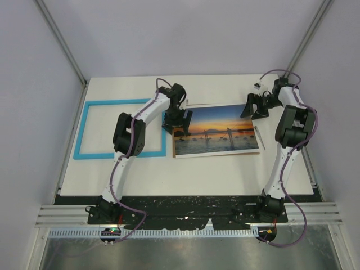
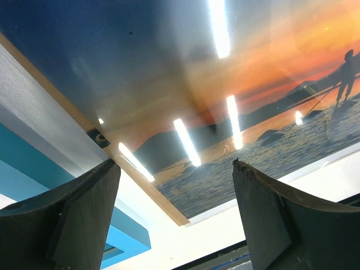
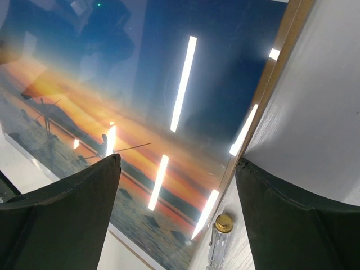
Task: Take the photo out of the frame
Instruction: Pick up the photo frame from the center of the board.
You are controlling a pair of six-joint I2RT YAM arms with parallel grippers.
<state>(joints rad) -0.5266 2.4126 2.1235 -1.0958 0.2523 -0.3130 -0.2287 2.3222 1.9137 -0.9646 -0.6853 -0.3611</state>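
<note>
Glossy sunset photo lies flat on the white counter, blue frame just left, clear-handled tool by its right edge; left jaws and right jaws released, empty.

Robot lab cell, plain grey walls, white table, aluminium rails

Honestly no readable text anywhere here, no labels, brand names, numbers or signs on the photo, the frame or the counter.
</note>
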